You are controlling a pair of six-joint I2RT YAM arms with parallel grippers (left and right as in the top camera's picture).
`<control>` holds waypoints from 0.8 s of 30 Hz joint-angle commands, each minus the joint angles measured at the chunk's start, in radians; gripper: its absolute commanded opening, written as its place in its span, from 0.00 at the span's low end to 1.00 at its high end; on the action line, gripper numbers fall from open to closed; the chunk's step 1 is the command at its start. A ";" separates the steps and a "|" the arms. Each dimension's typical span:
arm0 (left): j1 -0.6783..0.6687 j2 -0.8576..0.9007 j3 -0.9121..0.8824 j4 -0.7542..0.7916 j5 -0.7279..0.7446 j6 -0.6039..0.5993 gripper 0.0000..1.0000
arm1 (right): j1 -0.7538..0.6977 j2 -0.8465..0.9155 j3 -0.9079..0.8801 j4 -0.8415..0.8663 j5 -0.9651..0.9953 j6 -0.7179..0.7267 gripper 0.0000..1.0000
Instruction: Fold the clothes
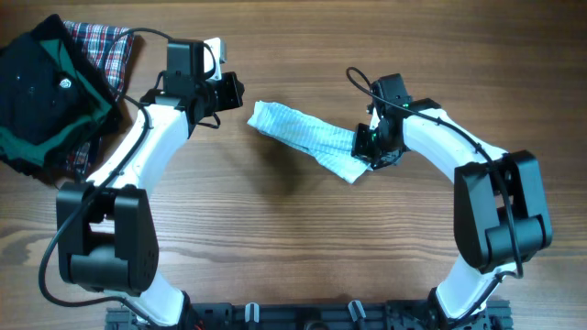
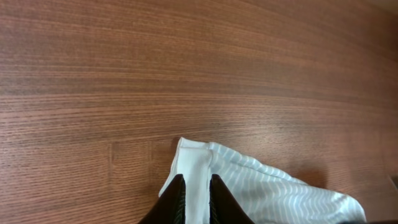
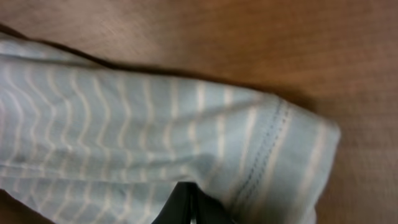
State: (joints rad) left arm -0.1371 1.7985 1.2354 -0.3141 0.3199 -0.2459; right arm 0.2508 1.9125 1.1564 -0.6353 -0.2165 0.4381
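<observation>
Blk/grn garment (image 1: 37, 92) on plaid cloth (image 1: 105, 46) (far-left)

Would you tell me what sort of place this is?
Likely a robot-lab bench for laundry folding: a left arm and right arm at a wooden table, a striped garment between them, other clothes piled in a corner.

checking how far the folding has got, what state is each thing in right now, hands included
striped pale-blue garment: drawn out in a long band between both hands, not folded
left hand: hovers by the garment's end with a narrow gap, not holding it
right hand: shut on the garment's other end
black-and-green garment: crumpled in a heap, no hand on it
red plaid cloth: mostly buried under that heap
</observation>
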 commanded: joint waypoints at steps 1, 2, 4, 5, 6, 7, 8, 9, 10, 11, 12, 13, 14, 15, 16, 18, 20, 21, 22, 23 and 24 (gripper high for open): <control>0.008 -0.017 0.015 0.003 0.011 0.000 0.15 | -0.003 0.021 0.013 0.035 0.009 -0.163 0.05; 0.008 -0.017 0.015 0.003 0.005 0.000 0.15 | -0.004 0.021 0.013 0.044 0.038 -0.182 0.05; 0.008 -0.017 0.015 0.004 0.001 -0.001 0.15 | -0.008 0.021 0.013 0.053 0.105 -0.187 0.05; 0.008 -0.017 0.015 0.003 0.001 -0.001 0.16 | -0.008 0.021 0.013 0.060 0.120 -0.196 0.04; 0.008 -0.016 0.015 0.003 0.001 -0.001 0.16 | -0.010 0.021 0.013 0.070 0.140 -0.208 0.05; 0.007 -0.017 0.015 0.002 0.002 -0.001 0.16 | -0.012 0.021 0.013 0.077 0.151 -0.212 0.05; 0.007 -0.017 0.015 0.001 0.002 -0.001 0.16 | -0.016 0.021 0.013 0.093 0.156 -0.240 0.05; 0.006 -0.017 0.015 -0.001 0.002 -0.001 0.16 | -0.019 0.021 0.013 0.105 0.162 -0.257 0.05; 0.006 -0.016 0.015 -0.002 0.002 -0.001 0.16 | -0.023 0.021 0.013 0.117 0.173 -0.265 0.05; 0.006 -0.017 0.015 -0.004 0.002 -0.001 0.16 | -0.027 0.021 0.013 0.130 0.175 -0.287 0.04; 0.006 -0.016 0.015 -0.009 0.002 -0.001 0.16 | -0.032 0.021 0.013 0.143 0.175 -0.310 0.04; 0.006 -0.017 0.015 -0.012 0.002 -0.001 0.16 | -0.037 0.021 0.014 0.154 0.175 -0.328 0.04; 0.006 -0.016 0.015 -0.019 0.002 -0.001 0.16 | -0.041 0.021 0.014 0.166 0.175 -0.356 0.04; 0.006 -0.017 0.015 -0.024 0.002 -0.001 0.16 | -0.042 0.021 0.014 0.172 0.175 -0.376 0.04; 0.006 -0.016 0.015 -0.029 0.002 -0.001 0.16 | -0.042 0.021 0.014 0.177 0.174 -0.388 0.04; 0.005 -0.016 0.015 -0.042 0.002 -0.001 0.16 | -0.042 0.021 0.024 0.177 0.171 -0.389 0.04; 0.003 -0.016 0.015 -0.051 0.002 0.000 0.16 | -0.042 0.020 0.064 0.146 0.124 -0.385 0.04; 0.003 -0.016 0.015 -0.054 0.002 -0.001 0.16 | -0.042 0.017 0.085 0.128 0.090 -0.383 0.05; 0.003 -0.016 0.015 -0.056 0.002 -0.001 0.16 | -0.042 0.013 0.102 0.114 0.061 -0.381 0.07; 0.000 -0.016 0.015 -0.059 0.002 -0.001 0.16 | -0.042 0.005 0.130 0.091 0.000 -0.381 0.12; -0.003 -0.016 0.015 -0.062 0.002 0.000 0.15 | -0.042 -0.003 0.147 0.078 -0.034 -0.380 0.18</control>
State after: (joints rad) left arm -0.1371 1.7985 1.2354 -0.3683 0.3191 -0.2459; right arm 0.2104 1.9152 1.2098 -0.5278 -0.1051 0.0803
